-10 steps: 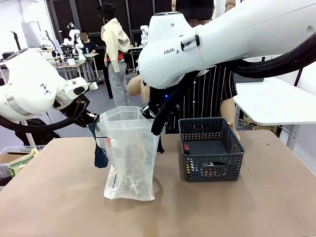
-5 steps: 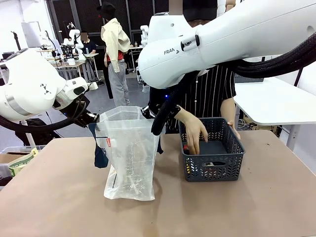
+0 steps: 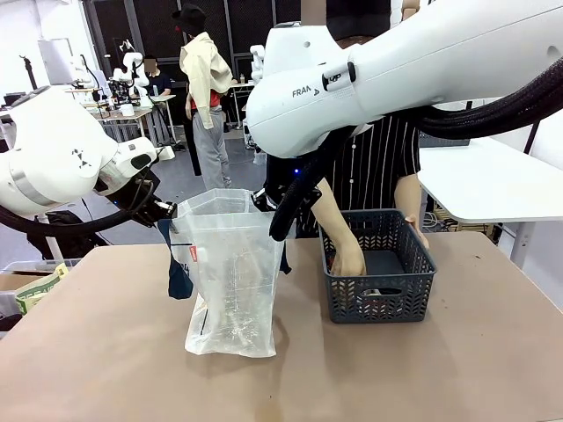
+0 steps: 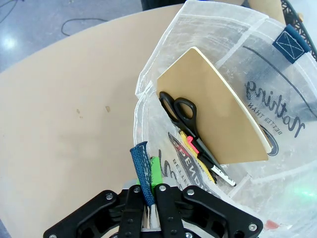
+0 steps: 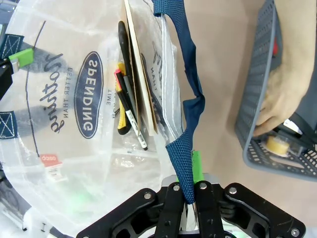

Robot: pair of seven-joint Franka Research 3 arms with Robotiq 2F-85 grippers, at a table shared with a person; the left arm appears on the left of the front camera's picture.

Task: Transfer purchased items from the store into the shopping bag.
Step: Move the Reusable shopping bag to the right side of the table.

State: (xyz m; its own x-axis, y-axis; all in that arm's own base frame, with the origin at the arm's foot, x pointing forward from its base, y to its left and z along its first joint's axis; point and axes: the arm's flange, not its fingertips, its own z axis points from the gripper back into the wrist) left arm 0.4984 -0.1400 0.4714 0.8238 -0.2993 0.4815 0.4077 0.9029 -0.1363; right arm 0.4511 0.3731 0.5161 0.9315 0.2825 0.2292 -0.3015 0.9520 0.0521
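Bag (image 3: 233, 281) stands on worktop (image 3: 457, 369) beside basket (image 3: 378, 303). Left hand (image 4: 147, 196) and right hand (image 5: 187, 191) each clamp a navy strap (image 5: 190, 114), holding the mouth open. Film looks light, soft, slippery: hold by woven straps. Items (image 5: 277, 145) lie in basket, where person (image 3: 347, 251) reaches.

The shopping bag (image 3: 230, 272) mouth's held open btw left gripper (image 4: 148, 191) and right gripper (image 5: 188, 191), each pinched on a navy strap (image 5: 181, 158), so room to drop in from above. Inside the bag a tan board (image 4: 218, 109), scissors (image 4: 190, 130) + pens (image 4: 214, 167) hug one wall. Right arm (image 3: 422, 61) overhangs the bag. Just beside the bag, a person's hand (image 3: 349, 259) sits in the basket (image 3: 378, 308). Table (image 3: 106, 352) on the bag's robot side is bare.
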